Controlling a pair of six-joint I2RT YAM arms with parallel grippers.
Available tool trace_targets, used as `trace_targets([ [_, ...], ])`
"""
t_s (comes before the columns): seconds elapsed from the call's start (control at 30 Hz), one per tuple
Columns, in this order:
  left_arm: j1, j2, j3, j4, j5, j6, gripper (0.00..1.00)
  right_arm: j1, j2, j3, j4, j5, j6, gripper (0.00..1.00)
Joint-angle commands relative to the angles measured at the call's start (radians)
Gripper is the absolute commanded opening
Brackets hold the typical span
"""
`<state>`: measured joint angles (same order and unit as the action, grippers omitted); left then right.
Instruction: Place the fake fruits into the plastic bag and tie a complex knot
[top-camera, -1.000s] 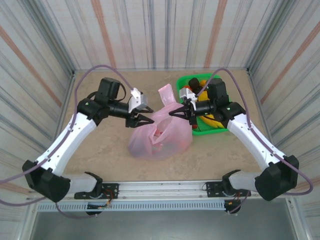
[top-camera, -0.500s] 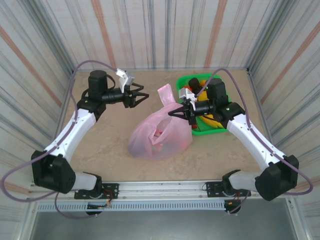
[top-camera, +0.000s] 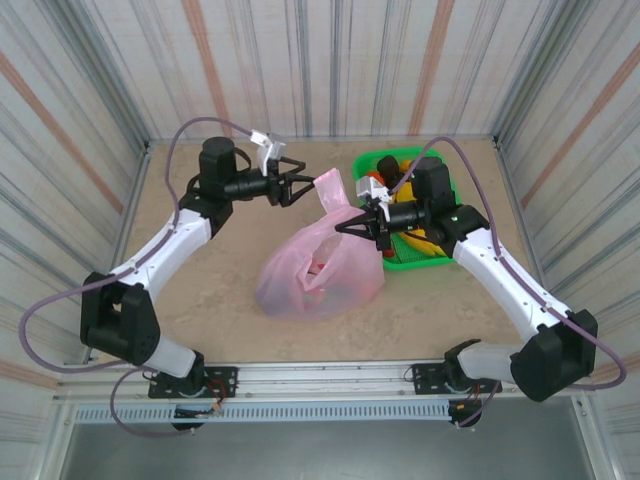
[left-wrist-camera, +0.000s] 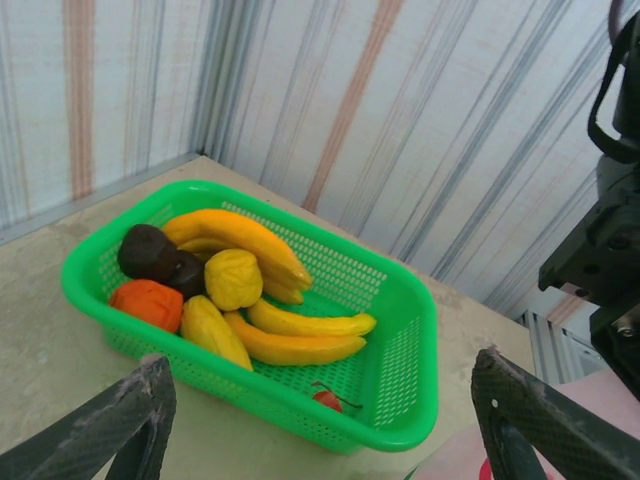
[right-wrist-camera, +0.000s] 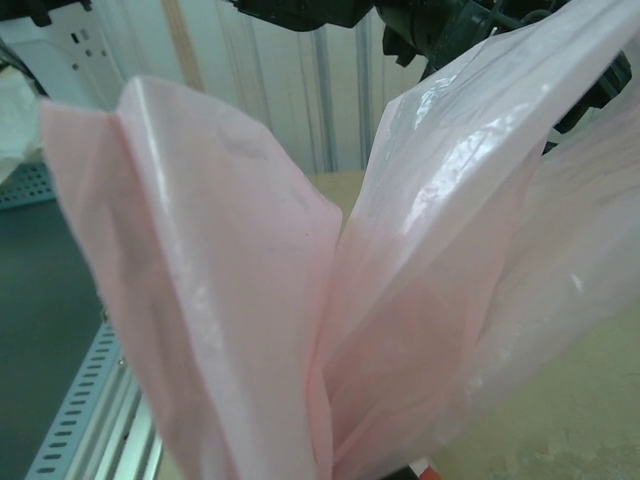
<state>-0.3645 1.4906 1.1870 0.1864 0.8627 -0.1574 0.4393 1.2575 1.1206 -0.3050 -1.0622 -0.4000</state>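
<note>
From above, the pink bag lies mid-desk, its top drawn up into a neck. The right hand is at the right side of that neck, closed tight on the pink film. The left hand hangs up and left of the bag, jaws spread wide and holding nothing, just beside the tip of a raised handle strip. A green basket sits right of the bag with fruits in it.

The left wrist camera looks between two wide-apart dark fingers at the basket. It holds yellow bananas, an orange piece, a dark piece and a small red one. A pink corner of the bag shows lower right.

The right wrist camera has the bag's film up close, with two folds fanning upward from a pinch at the bottom edge
</note>
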Motion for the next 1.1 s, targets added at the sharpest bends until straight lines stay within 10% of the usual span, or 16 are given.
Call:
trace_targets([
  [0.0,-0.020,0.024,0.042,0.061,0.015,-0.013,0.81,0.008,-0.015,-0.005,0.019,0.004,0.022,0.00],
  [0.73,-0.118,0.067,0.068,0.267,0.159,-0.036,0.94,0.010,-0.020,-0.014,0.028,-0.005,0.033,0.00],
  [1.07,-0.146,0.046,0.132,0.110,0.294,0.077,0.95,0.010,-0.021,-0.012,0.010,0.033,0.026,0.00],
])
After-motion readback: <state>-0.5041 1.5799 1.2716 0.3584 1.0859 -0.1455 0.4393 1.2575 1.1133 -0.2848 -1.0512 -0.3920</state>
